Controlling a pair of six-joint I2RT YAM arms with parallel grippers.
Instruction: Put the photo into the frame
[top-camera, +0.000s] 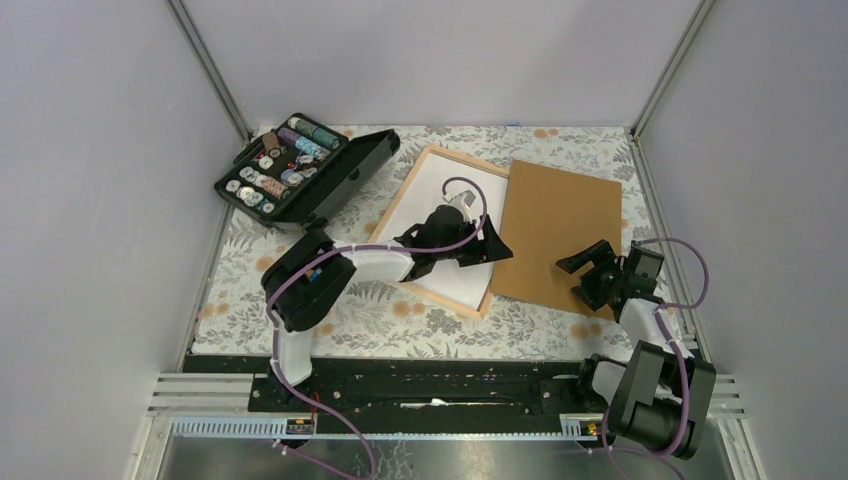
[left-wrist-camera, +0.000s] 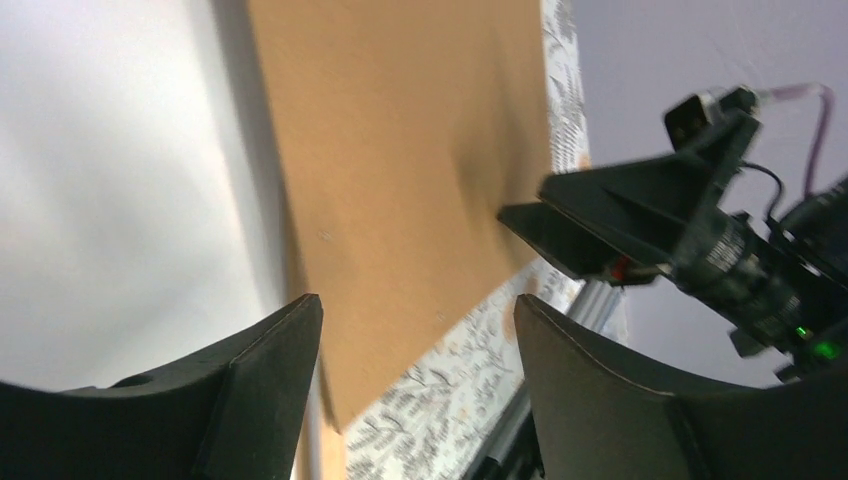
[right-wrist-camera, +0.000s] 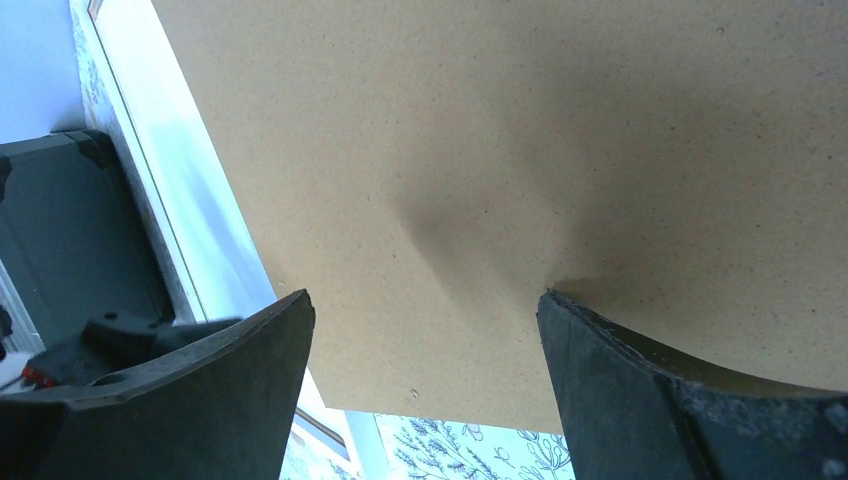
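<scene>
The frame (top-camera: 402, 197) lies centre-scene, nothing gripped
It holds a white sheet (top-camera: 430, 195); left gripper (left-wrist-camera: 418, 305), fingers wide, hovers at its right edge; right gripper (right-wrist-camera: 425, 297), equally wide, hovers above the brown board (top-camera: 560, 225) just right.

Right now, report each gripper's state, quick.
Left gripper: open, holding nothing.
Right gripper: open, holding nothing, over the brown backing board.

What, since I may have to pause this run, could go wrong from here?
The left gripper and right gripper hang open near each other by the brown backing board; they might collide. The board sits at or over the right edge of the frame, so a push on it could shift the frame or the white sheet inside.
</scene>
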